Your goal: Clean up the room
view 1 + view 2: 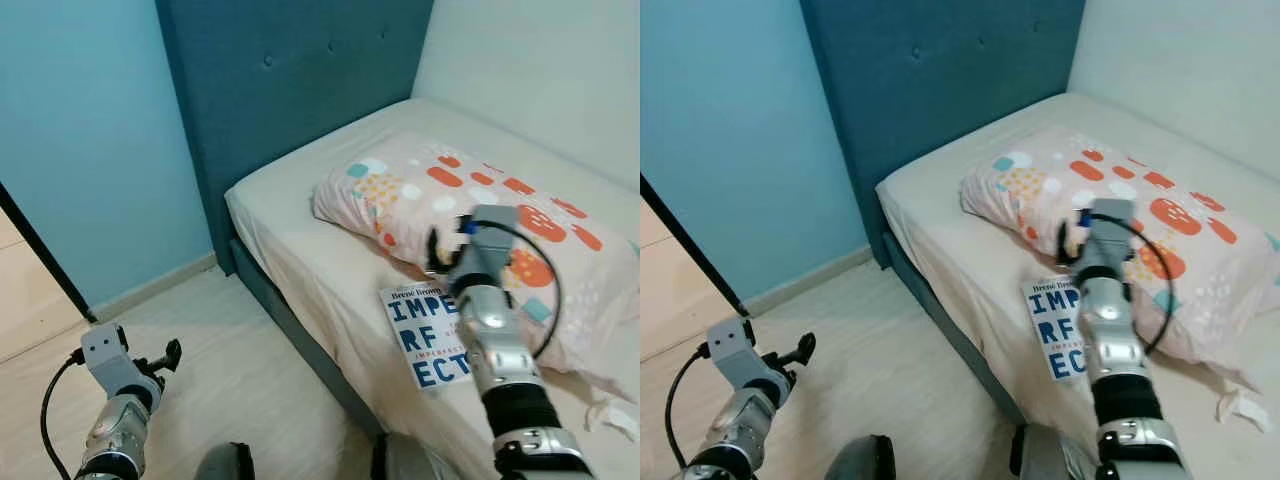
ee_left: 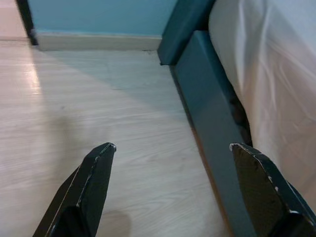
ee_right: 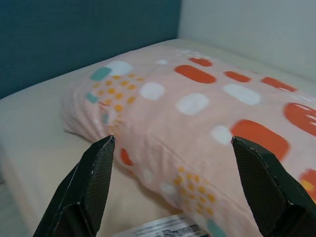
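My right gripper (image 3: 170, 190), fingers apart, hovers before the pillow (image 1: 450, 200); my arm hides part of the book (image 1: 420, 335). My left gripper (image 2: 173, 192) hangs spread above the floor (image 2: 98, 108).

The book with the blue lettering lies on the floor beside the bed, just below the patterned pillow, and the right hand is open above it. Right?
Not quite. The book lies on the bed, at the mattress edge, not on the floor, as the left eye view shows. The rest holds: it sits just below the patterned pillow, and the right hand is open above it.
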### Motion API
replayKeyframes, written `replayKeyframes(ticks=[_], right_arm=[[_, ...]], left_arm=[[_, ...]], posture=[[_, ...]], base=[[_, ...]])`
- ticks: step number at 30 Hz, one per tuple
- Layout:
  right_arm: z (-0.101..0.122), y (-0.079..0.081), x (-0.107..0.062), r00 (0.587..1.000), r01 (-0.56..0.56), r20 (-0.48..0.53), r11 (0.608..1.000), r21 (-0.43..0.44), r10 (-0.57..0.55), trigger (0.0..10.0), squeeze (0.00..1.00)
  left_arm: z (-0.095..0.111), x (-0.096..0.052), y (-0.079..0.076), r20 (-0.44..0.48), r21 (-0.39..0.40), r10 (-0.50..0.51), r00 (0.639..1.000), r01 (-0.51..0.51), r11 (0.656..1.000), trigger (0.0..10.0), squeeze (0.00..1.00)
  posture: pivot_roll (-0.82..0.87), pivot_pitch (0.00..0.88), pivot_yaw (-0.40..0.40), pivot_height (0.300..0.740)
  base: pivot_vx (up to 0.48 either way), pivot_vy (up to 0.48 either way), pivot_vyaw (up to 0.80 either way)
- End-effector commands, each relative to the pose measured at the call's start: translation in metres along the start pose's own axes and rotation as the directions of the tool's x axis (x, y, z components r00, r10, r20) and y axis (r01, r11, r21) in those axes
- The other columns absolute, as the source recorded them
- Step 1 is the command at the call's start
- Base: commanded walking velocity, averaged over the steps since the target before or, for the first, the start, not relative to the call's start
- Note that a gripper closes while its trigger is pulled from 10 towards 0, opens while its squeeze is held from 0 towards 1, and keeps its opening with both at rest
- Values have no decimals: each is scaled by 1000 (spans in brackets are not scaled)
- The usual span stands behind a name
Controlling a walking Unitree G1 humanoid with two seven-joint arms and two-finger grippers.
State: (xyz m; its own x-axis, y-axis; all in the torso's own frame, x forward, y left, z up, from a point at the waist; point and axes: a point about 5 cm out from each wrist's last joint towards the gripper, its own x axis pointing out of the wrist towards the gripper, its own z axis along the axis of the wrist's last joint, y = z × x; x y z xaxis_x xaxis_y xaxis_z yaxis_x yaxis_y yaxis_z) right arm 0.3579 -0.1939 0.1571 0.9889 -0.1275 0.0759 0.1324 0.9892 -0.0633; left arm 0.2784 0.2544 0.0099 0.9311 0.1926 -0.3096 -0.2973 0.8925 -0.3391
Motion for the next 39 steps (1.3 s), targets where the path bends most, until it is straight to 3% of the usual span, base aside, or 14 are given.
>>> replayKeyframes(ticks=[1, 2, 4, 5, 7, 9, 10, 11, 16, 17, 18, 24, 27, 39], right_arm=[[-6, 7, -2, 999, -35, -33, 999, -24, 34, 10000, 0], [-12, 14, -3, 996, -69, -62, 996, -58, 66, 10000, 0], [-20, 20, -2, 988, -81, -127, 996, 44, 86, 10000, 0], [-22, 24, 1, 981, -46, -167, 956, 289, 98, 10000, 0], [-22, 24, 1, 981, -46, -167, 956, 289, 98, 10000, 0], [-24, 31, 6, 972, 6, -193, 803, 596, 135, 10000, 0], [-24, 31, 6, 972, 6, -193, 803, 596, 135, 10000, 0], [-26, 33, 9, 968, 29, -208, 754, 656, 144, 10000, 0], [-36, 36, 10, 951, 82, -270, 722, 687, 149, 10000, 0], [-43, 38, 7, 939, 97, -304, 725, 682, 160, 10000, 0], [-47, 40, 6, 934, 102, -316, 723, 683, 167, 10000, 0], [-55, 41, 3, 924, 133, -338, 681, 721, 177, 10000, 0], [-61, 35, 3, 923, 178, -351, 634, 752, 157, 10000, 0], [-48, 23, 16, 942, 162, -307, 621, 767, 134, 10000, 0]], left_arm=[[-9, -5, 6, -30, -7, 27, 999, -27, 1000, 10000, 0], [-11, -6, 7, -35, -11, 33, 999, -34, 999, 10000, 0], [-12, -7, 7, -39, -27, 35, 999, -36, 999, 10000, 0], [-12, -6, 5, -30, -56, 34, 999, -36, 998, 10000, 0], [-12, -6, 5, -30, -56, 34, 999, -36, 998, 10000, 0], [1, 0, -2, 28, -78, 7, 1000, -4, 997, 10000, 0], [1, 0, -2, 28, -78, 7, 1000, -4, 997, 10000, 0], [12, 5, -8, 73, -65, -22, 997, 26, 998, 10000, 0], [30, 11, -18, 134, 41, -95, 986, 90, 995, 10000, 0], [38, 12, -24, 136, 188, -168, 976, 141, 972, 10000, 0], [41, 12, -26, 132, 239, -199, 971, 164, 957, 10000, 0], [47, 11, -35, 127, 405, -295, 947, 222, 887, 10000, 0], [55, 11, -44, 150, 457, -345, 927, 244, 856, 10000, 0], [61, 9, -67, 204, 452, -413, 888, 289, 844, 10000, 0]], posture=[[18, 65, -50, 596], [19, 65, -51, 596], [21, 70, -51, 596], [26, 68, -55, 596], [26, 68, -55, 596], [40, 70, -65, 596], [40, 70, -65, 596], [40, 70, -65, 596], [46, 69, -71, 596], [46, 69, -71, 596], [58, 69, -71, 596], [68, 78, -74, 596], [82, 88, -76, 596], [92, 114, -84, 586]], base=[[0, 0, 0], [0, 0, 0], [0, 0, 0], [0, 0, 0], [0, 0, 0], [0, 0, 0], [0, 0, 0], [0, 0, 0], [0, 0, 0], [0, 0, 0], [0, 0, 0], [0, 0, 0], [0, 0, 0], [0, 0, 0]])
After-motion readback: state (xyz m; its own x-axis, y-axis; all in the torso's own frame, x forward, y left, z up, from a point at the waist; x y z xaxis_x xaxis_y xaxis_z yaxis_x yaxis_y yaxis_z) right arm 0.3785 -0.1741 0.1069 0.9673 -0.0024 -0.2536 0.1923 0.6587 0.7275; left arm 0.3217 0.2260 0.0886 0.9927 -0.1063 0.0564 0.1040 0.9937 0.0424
